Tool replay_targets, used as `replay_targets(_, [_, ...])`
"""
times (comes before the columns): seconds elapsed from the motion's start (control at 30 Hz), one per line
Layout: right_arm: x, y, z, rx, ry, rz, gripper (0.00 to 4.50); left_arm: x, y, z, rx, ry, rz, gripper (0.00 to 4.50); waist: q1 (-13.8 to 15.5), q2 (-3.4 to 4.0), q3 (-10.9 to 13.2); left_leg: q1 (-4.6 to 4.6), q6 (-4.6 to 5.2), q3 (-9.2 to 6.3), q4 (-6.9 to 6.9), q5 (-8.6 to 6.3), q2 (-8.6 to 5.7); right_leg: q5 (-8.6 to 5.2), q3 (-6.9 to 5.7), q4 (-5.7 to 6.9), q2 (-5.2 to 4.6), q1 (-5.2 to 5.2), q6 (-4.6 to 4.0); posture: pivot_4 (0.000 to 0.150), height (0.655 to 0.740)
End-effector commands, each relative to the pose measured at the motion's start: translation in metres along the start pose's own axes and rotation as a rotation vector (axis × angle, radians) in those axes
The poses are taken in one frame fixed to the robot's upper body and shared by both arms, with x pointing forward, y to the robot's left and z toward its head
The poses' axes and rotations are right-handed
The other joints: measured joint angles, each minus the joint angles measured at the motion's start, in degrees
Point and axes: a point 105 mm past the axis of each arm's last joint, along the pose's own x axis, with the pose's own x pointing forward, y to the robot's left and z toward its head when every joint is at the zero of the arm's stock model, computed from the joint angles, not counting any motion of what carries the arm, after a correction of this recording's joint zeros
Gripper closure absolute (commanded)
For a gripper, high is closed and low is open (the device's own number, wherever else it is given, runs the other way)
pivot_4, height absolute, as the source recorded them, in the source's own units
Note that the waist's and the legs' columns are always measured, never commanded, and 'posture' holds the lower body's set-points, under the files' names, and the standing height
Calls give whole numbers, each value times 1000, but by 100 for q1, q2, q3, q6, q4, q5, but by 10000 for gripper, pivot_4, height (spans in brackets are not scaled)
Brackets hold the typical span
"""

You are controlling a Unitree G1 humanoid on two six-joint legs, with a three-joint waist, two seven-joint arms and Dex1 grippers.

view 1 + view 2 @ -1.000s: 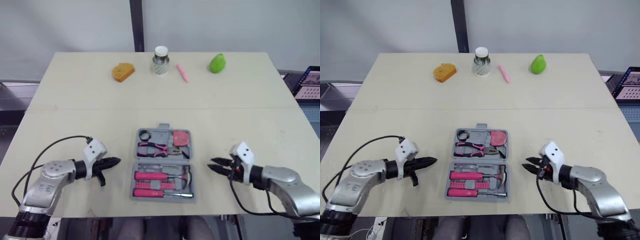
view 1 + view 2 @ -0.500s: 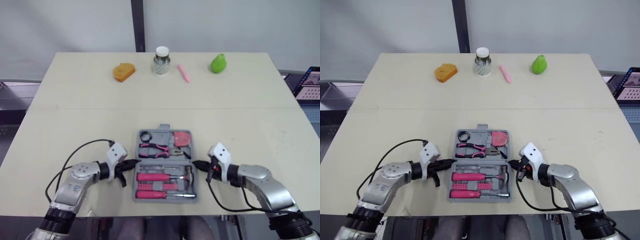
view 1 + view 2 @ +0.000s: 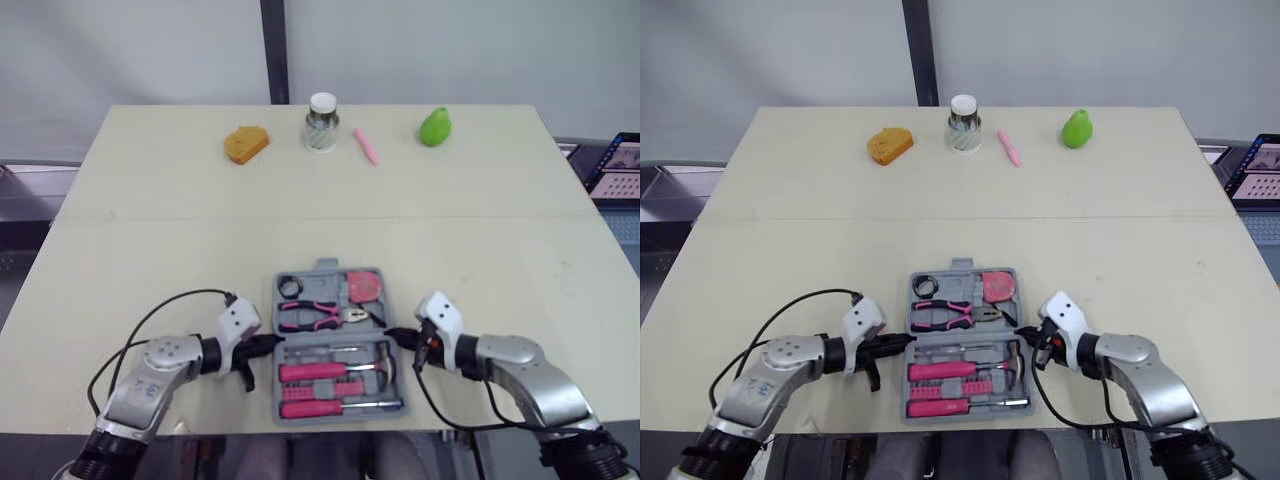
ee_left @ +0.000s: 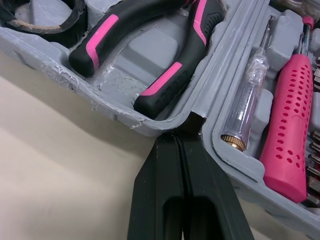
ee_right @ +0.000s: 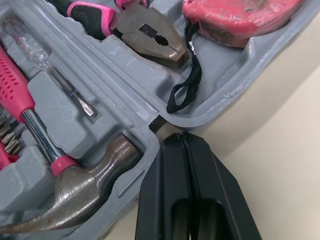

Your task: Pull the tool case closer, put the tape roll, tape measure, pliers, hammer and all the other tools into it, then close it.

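Jaws closed at tool case (image 3: 338, 337), beige table (image 3: 150, 250)

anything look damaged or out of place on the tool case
Yes: the tool case rim beside the pliers is chewed and ragged, with whitish frayed plastic. The tape measure looks scuffed too.
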Motion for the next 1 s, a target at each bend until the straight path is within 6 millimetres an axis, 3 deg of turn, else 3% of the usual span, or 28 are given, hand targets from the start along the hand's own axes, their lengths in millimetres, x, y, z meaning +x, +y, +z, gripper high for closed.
replay_targets(0.03, [4, 25, 7, -11, -28, 116, 44549, 2, -12, -5, 8, 20, -49, 45000, -1, 0, 0, 1, 0, 0, 0, 0, 0, 0, 0, 0, 0, 0, 0, 1500, 7400])
replay_targets(0.7, [2, 26, 4, -3, -20, 107, 44549, 4, -24, -10, -8, 36, -93, 45000, -1, 0, -1, 6, -1, 2, -3, -1, 1, 0, 1, 0, 1, 2, 0, 1500, 7400])
replay_targets(1.0, [1, 24, 2, -3, -15, 91, 44549, 3, -18, -11, -2, 41, -69, 45000, -1, 0, -1, 6, -1, 3, -3, -1, 1, 0, 2, 0, 1, 2, 0, 1500, 7400])
